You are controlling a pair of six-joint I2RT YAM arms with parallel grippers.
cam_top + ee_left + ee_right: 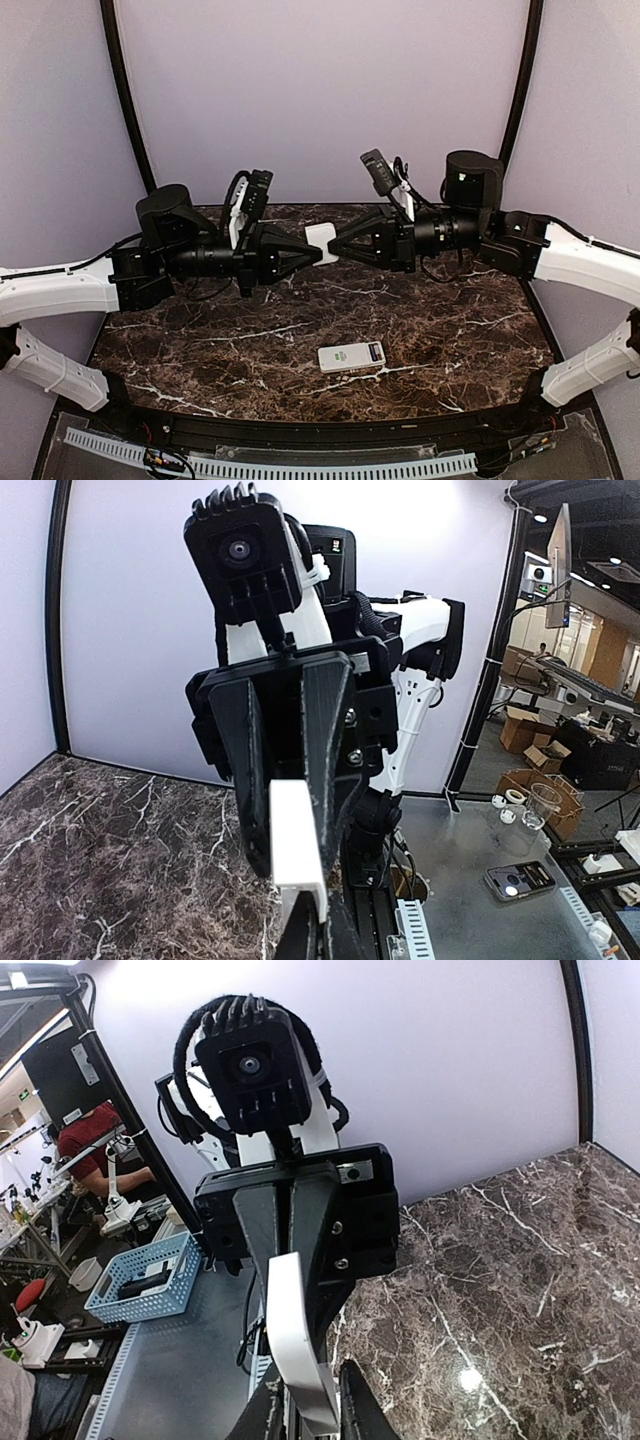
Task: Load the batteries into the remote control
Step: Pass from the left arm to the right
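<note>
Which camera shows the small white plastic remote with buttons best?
The top external view: the small white rectangular plastic remote control lies face up on the dark marble table, unobstructed. Neither wrist view shows it.

The remote control (352,356) near the bench's front edge is too small for me to read. The white piece (320,238) is half hidden by fingers (325,750); my right pincer (333,248) grips it.

White piece (297,845) in right claw.
</note>
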